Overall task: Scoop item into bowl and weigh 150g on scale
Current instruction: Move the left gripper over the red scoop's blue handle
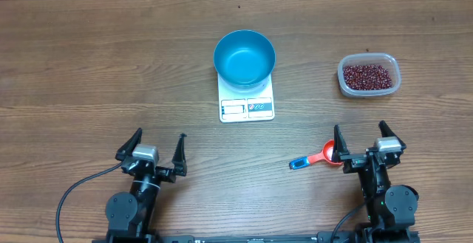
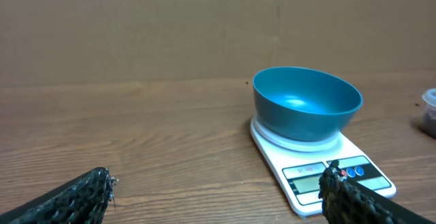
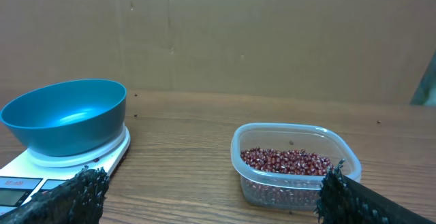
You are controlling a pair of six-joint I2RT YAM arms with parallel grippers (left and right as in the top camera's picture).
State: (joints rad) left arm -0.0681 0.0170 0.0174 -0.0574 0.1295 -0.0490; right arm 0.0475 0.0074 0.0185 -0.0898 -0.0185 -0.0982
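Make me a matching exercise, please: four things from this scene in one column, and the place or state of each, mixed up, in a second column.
Things:
1. bowl
2. beans
3. scoop
4. left pincer

Places or states:
a. in the clear tub
b. on the scale
c. open, holding nothing
d. on the table, by the right pincer

Pairs: 1-b, 2-a, 3-d, 4-c

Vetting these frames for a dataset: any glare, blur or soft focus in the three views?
Overhead: even light, sharp, no strong glare on the bowl. Left wrist: a pale highlight inside the bowl, near fingertips dark and blurred. Right wrist: the beans fairly sharp, the scale display too soft to read.
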